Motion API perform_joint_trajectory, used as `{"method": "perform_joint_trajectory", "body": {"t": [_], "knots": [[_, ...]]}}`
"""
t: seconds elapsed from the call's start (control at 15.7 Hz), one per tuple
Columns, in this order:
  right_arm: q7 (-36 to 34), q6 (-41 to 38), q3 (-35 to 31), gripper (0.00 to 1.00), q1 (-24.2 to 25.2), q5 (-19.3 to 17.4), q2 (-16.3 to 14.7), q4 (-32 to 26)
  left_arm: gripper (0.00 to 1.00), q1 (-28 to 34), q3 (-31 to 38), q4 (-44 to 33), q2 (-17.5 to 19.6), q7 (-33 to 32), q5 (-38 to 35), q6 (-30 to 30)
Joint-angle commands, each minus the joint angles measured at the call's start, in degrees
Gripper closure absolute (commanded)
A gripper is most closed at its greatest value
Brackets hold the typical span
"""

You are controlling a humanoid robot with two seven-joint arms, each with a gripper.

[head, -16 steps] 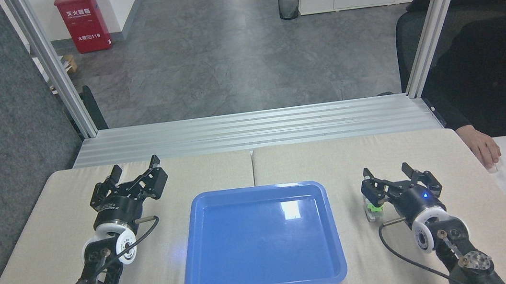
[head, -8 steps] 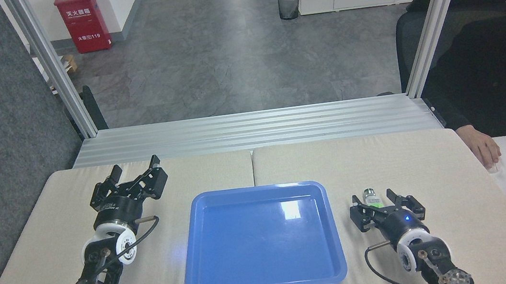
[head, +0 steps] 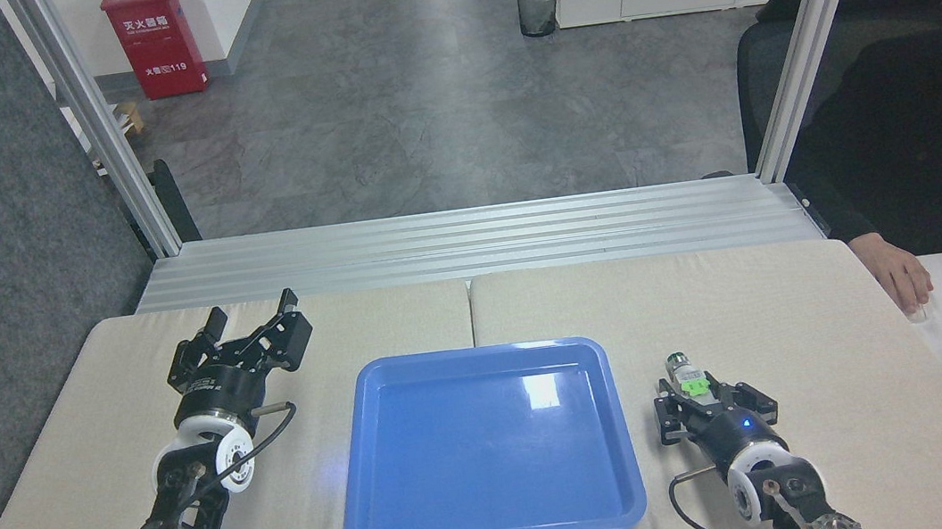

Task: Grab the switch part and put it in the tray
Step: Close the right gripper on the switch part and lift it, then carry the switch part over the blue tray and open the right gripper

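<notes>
Switch part sits clamped in the right gripper, silver end poking out beyond the fingers, just right of the blue tray and down at the tabletop. Farther left, the left gripper hovers spread wide, holding nothing.

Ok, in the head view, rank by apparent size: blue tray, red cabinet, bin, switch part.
1. The tray, by far the largest.
2. The red cabinet.
3. The bin.
4. The switch part, in the right gripper.
Cabinet and bin stand far off, so they look smaller than they are.
</notes>
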Motion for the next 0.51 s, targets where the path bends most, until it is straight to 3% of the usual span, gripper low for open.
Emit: {"method": "perform_joint_trajectory", "body": {"t": [0.0, 0.19, 0.32, 0.45], "knots": [[0.02, 3.56, 0.12, 0.95, -1.48, 0.42, 0.77, 2.74, 0.0, 0.0, 0.03, 0.0, 0.0, 0.03, 0.0, -0.01], [-2.52, 6.82, -0.15, 1.0, -4.29, -0.45, 1.38, 1.96, 0.0, 0.0, 0.03, 0.0, 0.0, 0.03, 0.0, -0.01], [-3.59, 7.52, 0.29, 1.0, -5.01, -0.46, 2.08, -3.9, 0.0, 0.0, 0.03, 0.0, 0.0, 0.03, 0.0, -0.01], [-3.5, 7.18, 2.65, 1.0, -4.31, -0.11, 7.06, -9.97, 0.0, 0.0, 0.03, 0.0, 0.0, 0.03, 0.0, -0.01]]}}
